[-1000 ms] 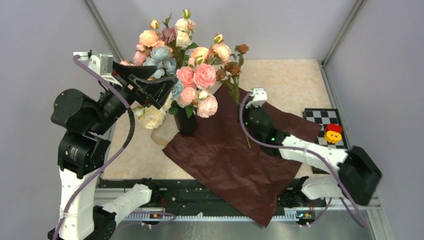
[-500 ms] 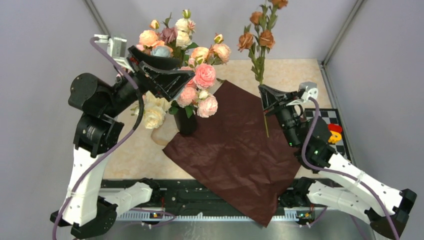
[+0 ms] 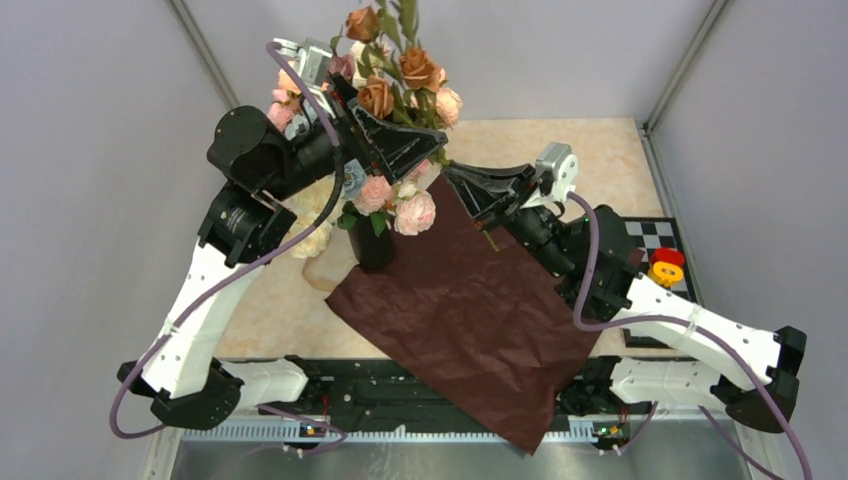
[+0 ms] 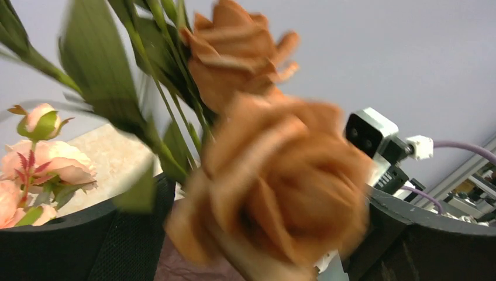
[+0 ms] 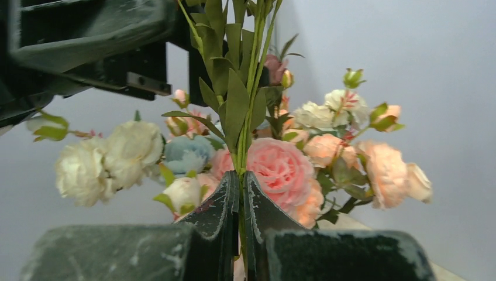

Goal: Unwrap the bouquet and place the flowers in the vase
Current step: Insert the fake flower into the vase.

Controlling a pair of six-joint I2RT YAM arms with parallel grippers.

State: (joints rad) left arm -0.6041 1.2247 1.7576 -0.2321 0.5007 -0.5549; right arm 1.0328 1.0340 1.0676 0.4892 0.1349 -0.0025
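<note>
**Top external.** The maroon paper (image 3: 470,310) lies spread flat on the counter (image 3: 580,160), so the unwrapping looks done and the step in hand is putting the flowers in the vase. The right arm stretches forward and to the left, high over the paper. Its pincer (image 3: 462,185) is clamped on a stem of brownish roses (image 3: 378,97). The stem leans up and to the left, and its cut end hangs just below the pincer, above the paper and to the right of the black vase (image 3: 372,245). The vase stands at the paper's left corner, already crowded with larger pink and peach blooms (image 3: 415,212). The left arm arches high over the vase, its pincer (image 3: 405,140) spread wide beside the rose heads.

**Left wrist.** A blurred brownish rose fills the space between the two dark fingers, which stand well apart. I cannot tell whether either one touches it.

**Right wrist.** The fingers are pressed together on the thin green stem, with leaves rising above them and the vase's blooms behind.

Next, I judge, the cut end must be swung over the narrow neck and the stem brought upright. The open left pincer could steady the heads, though the blooms crowding the mouth may get in the way.
</note>
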